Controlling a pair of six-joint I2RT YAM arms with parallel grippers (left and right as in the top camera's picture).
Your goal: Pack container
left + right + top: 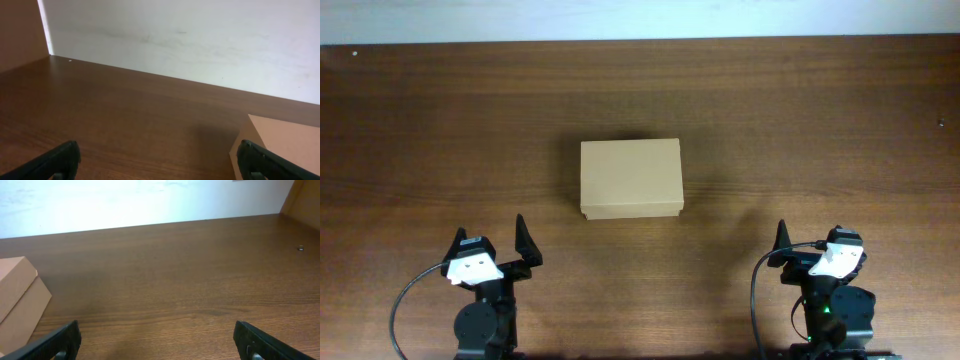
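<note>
1. Down at the near edge of the table (pixel 420 120), the left tool (pixel 492 240) has its two dark fingers spread wide. It holds nothing and touches nothing.
2. From its own wrist camera, the left tool (pixel 160 161) shows one fingertip at each lower corner of the view, with bare wood between them.
3. The right tool (pixel 812 240), also by the near edge but toward the right side, is spread just as wide and is empty.
4. In the right wrist view, the right tool (pixel 157 340) again frames only table surface between its fingertips.
5. A black cable (pixel 405 300) loops beside the left arm's base, and another cable (pixel 756 300) loops beside the right arm's base.
6. The container (pixel 630 178) sits around the middle of the table, farther from the near edge than both tools, between their lines and well apart from each.
7. Its lid lies flat and shut, and its long axis runs left to right, parallel to the far edge.
8. Its surfaces are plain tan cardboard. One corner of the container (pixel 280 145) shows at the left wrist view's lower right, and the container (pixel 17 300) shows at the right wrist view's left edge.
9. A small dark speck (pixel 300 248) lies near the table's right edge.
10. A pale wall (pixel 620 20) runs along the far edge.
</note>
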